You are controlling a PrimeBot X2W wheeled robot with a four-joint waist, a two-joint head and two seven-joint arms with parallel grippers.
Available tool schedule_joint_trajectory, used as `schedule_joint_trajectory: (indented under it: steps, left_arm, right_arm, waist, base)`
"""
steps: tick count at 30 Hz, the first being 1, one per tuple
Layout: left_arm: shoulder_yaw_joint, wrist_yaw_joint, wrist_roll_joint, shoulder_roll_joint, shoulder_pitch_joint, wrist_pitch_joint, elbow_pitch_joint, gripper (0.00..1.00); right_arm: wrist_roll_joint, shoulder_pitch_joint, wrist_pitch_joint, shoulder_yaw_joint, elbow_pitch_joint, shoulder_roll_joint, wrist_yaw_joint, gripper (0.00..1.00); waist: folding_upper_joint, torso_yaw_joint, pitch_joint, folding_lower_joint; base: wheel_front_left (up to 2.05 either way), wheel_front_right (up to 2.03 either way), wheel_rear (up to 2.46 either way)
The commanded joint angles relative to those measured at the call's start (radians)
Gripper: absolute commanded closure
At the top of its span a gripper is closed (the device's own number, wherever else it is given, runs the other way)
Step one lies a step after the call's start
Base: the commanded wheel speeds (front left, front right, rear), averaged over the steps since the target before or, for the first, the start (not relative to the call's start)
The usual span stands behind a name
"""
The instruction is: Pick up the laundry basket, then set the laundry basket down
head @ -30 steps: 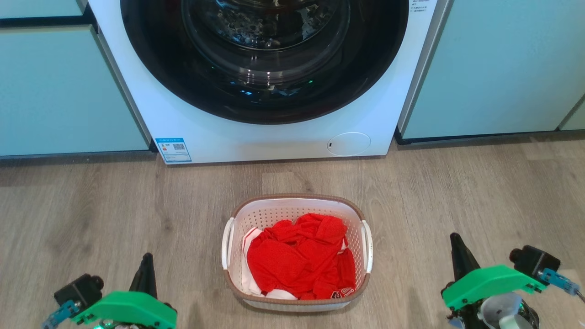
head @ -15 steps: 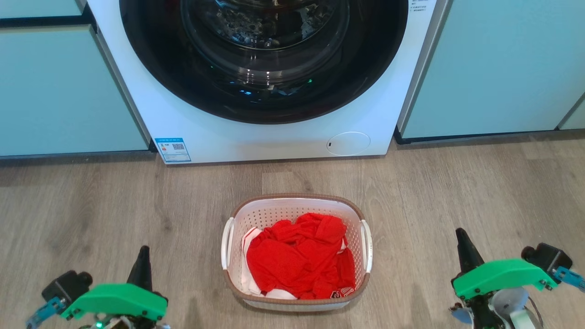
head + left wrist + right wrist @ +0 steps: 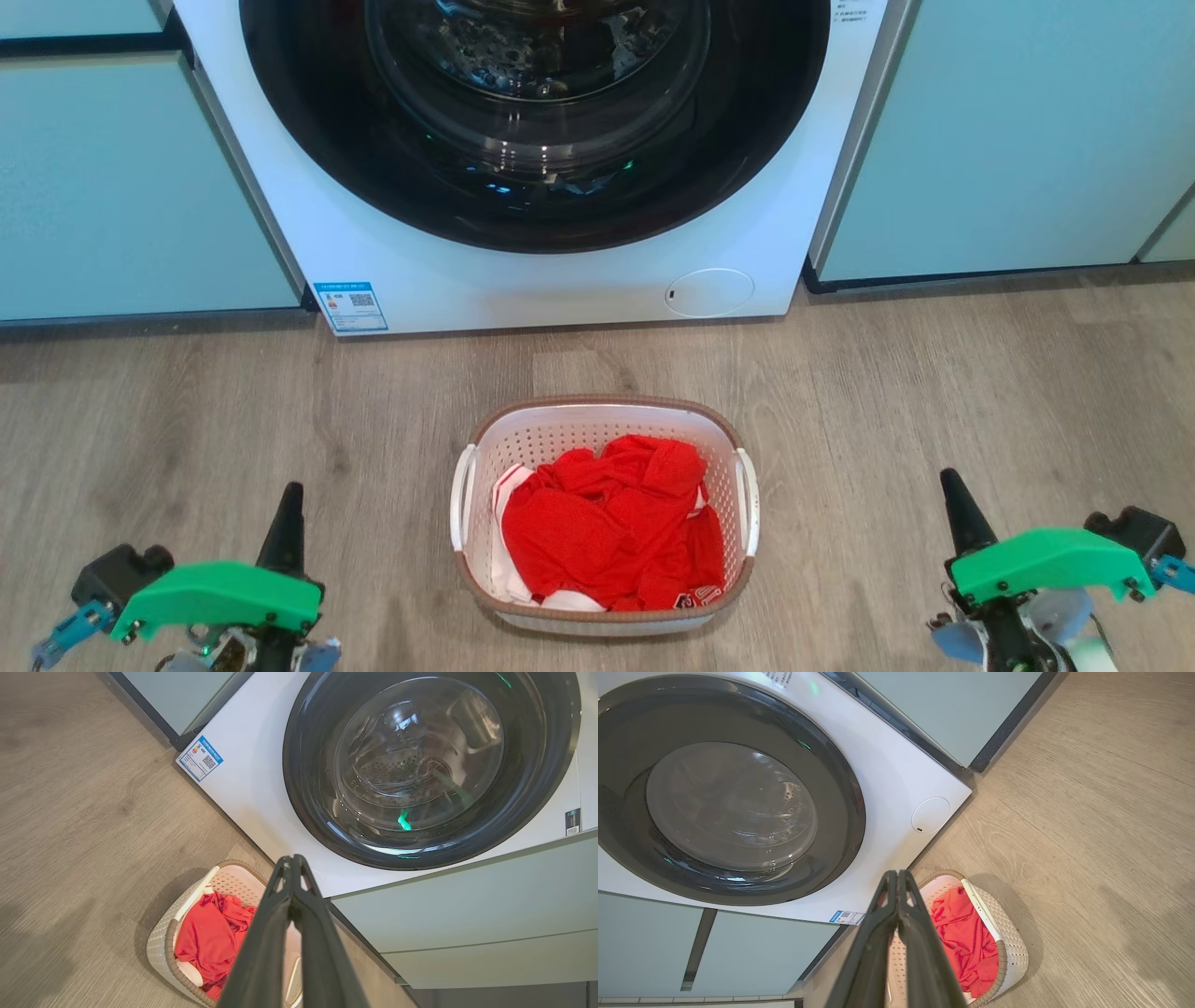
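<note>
Where: the laundry basket (image 3: 597, 429) stands upright on the wooden floor (image 3: 187, 420), central in the head view, near the washing machine (image 3: 560, 289) but apart from it.
Inside: red clothes (image 3: 607, 532) lie heaped, with a little white fabric at the edges.
Sides: 2 white handles (image 3: 746, 499), 1 on each side wall, with nothing touching them.
Lower left: the left tool (image 3: 291, 499) is well apart from the basket. Its 2 dark fingers are pressed together at the tips and grip nothing.
Lower right: the right tool (image 3: 954, 490) is also well apart from the basket. Its fingers are together too, and it is empty.
Behind: the machine's round dark glass door, with pale green cabinets (image 3: 112, 187) on either side.
</note>
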Motion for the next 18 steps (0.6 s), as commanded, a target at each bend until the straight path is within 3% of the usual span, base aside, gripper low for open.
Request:
schedule_joint_trajectory:
  steps: [1, 18]
  left_arm:
    - [0.033, -0.008, -0.032, 0.001, -0.055, 0.008, -0.030, 1.00]
    - [0.067, -0.035, -0.250, -0.001, -0.090, 0.060, -0.027, 1.00]
  right_arm:
    - [0.033, -0.057, 0.005, 0.001, -0.040, -0.016, 0.004, 1.00]
    - [0.236, -0.068, 0.057, -0.039, -0.048, -0.016, 0.005, 1.00]
  waist:
    - [0.0000, 0.000, 0.000, 0.0000]
    - [0.0000, -0.004, 0.001, 0.0000]
  base:
    - [0.00, 0.00, 0.00]
    - [0.00, 0.00, 0.00]
